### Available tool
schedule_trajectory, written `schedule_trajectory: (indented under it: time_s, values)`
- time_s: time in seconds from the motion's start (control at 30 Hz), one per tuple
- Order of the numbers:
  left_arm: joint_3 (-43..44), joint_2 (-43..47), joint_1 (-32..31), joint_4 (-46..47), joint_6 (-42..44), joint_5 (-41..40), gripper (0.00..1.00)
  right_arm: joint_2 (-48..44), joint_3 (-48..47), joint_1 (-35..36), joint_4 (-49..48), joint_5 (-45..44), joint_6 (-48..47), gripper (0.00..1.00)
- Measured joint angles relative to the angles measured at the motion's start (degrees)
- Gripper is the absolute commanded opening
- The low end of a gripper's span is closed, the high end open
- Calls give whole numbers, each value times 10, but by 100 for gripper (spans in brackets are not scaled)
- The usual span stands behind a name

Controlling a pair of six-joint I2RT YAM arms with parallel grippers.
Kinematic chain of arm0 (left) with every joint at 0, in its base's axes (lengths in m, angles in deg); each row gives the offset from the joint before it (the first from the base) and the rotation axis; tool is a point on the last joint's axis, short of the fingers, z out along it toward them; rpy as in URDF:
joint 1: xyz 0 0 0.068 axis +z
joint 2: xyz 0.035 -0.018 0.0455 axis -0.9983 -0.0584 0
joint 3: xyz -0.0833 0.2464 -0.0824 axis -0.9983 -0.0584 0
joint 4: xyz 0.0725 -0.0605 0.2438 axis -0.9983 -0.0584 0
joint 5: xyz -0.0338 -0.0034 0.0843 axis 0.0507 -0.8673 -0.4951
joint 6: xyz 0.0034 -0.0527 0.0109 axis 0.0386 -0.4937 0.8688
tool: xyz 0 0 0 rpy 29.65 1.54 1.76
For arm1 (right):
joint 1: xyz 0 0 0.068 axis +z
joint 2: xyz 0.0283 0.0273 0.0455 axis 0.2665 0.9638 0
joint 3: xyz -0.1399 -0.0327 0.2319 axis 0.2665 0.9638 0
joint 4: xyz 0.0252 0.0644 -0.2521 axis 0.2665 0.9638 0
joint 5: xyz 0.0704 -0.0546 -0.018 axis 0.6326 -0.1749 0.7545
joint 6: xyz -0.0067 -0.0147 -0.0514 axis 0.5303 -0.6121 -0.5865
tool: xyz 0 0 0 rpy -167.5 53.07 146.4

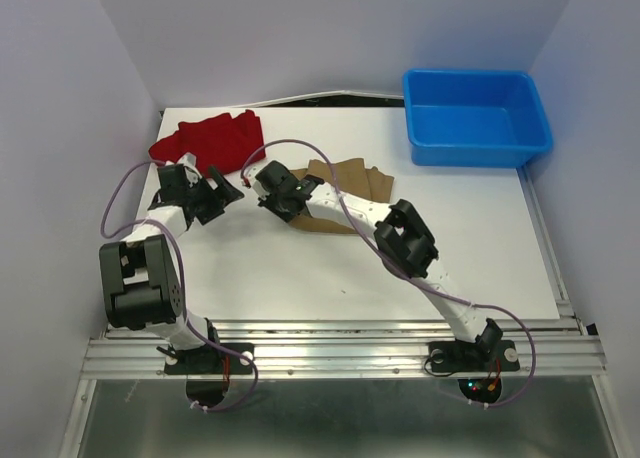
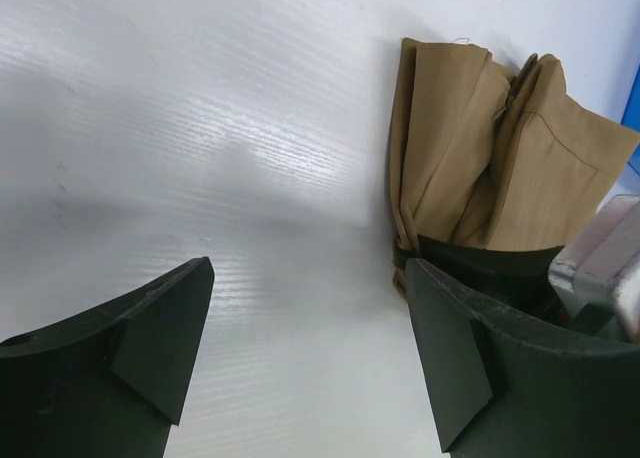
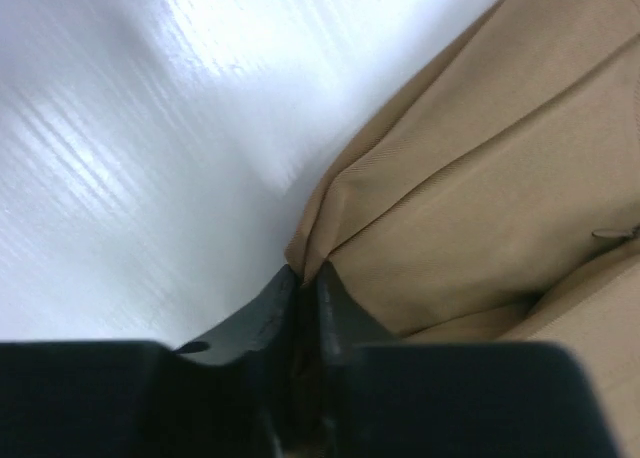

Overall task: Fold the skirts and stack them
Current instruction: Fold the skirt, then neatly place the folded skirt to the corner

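Right tool (image 1: pixel 266 181) is clenched on the tan skirt (image 1: pixel 352 182), pinching its left edge as seen from the top camera. In the right wrist view the two fingers are pressed nearly together with the cloth's folded corner caught at the tips.

The tan skirt lies mid-table, creased and partly folded over itself, and the right arm crosses over its near side.

Left tool (image 1: pixel 222 191) is released, jaws wide apart with nothing between them but bare table (image 1: pixel 300 278). It sits just left of the right tool, near the tan skirt's edge. It doesn't touch the surface.

Red skirt (image 1: pixel 208 138) is bunched at the far-left part of the table, just behind the left tool, apart from the tan one.

Blue bin (image 1: pixel 476 118) sits at the far-right corner.
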Motion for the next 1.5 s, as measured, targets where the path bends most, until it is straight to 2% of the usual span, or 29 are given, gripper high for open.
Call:
schedule_trajectory:
  time_s: [0.07,0.33,0.67,1.5]
  values:
    - [0,-13,-3,10,0,6,91,-1,2,0,-4,9,5,1]
    - [1,-104,-15,74,-39,68,98,-44,53,-29,-12,93,40,1]
    - [19,-157,-73,165,-121,108,98,-82,77,-80,-22,200,83,1]
    - [68,-285,-185,359,-331,151,98,-130,130,-83,-49,272,105,1]
